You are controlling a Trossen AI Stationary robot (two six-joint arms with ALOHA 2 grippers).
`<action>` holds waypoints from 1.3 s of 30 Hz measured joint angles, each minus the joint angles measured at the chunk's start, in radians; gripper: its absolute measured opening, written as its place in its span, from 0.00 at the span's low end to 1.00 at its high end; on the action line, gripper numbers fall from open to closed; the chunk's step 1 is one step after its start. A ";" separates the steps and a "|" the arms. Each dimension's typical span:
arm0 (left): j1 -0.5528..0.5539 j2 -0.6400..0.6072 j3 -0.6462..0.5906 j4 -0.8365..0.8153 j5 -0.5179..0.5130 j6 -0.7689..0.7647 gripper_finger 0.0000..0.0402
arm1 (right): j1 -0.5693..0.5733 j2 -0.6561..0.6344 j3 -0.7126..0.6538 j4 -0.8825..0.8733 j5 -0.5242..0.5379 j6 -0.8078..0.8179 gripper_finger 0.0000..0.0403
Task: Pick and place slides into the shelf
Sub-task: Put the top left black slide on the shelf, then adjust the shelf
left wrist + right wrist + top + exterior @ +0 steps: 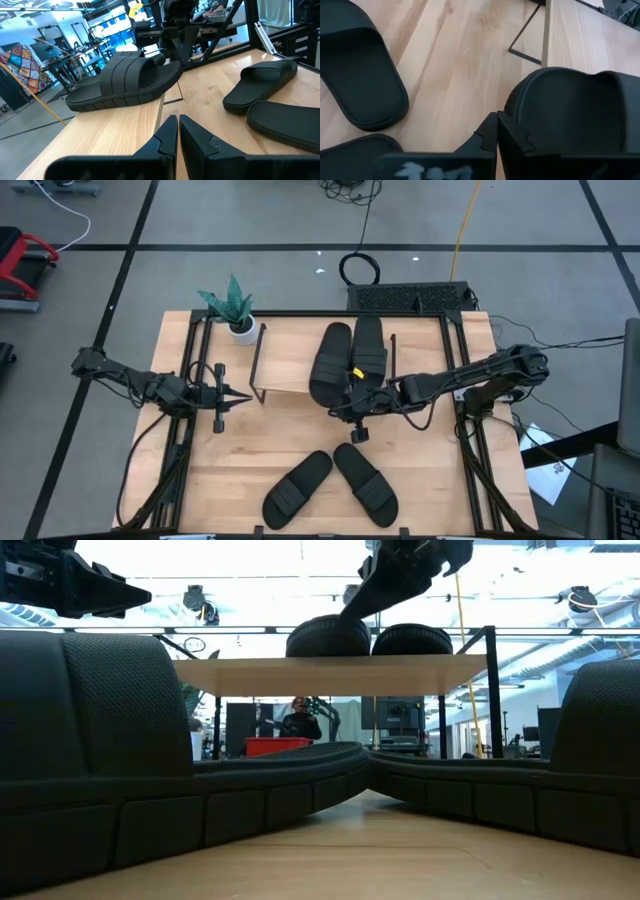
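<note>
Slides: two left by bench front edge, splayed in a V, nearer clenched, empty right hand than clenched left hand.

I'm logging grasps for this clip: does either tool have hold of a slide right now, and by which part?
Nothing is held. The right tool is shut beside the slides on the shelf; the left tool is shut and clear.

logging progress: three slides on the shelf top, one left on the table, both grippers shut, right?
Not quite. The high view shows two slides on the shelf top and two left on the table. The rest holds: the left gripper and right gripper are both shut.
</note>
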 joint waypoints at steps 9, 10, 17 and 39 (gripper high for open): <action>0.000 0.000 0.000 0.000 0.000 0.000 0.06 | 0.002 0.000 0.000 -0.018 0.057 0.036 0.00; 0.000 0.000 0.000 0.000 0.000 0.000 0.06 | 0.002 0.000 0.000 -0.018 0.064 0.036 0.00; 0.000 0.000 0.000 0.000 0.000 0.000 0.06 | 0.008 0.000 0.000 -0.020 0.075 0.035 0.00; 0.000 0.000 0.000 -0.020 -0.467 -0.164 0.06 | 0.197 -0.333 -0.052 -0.297 0.467 0.193 0.14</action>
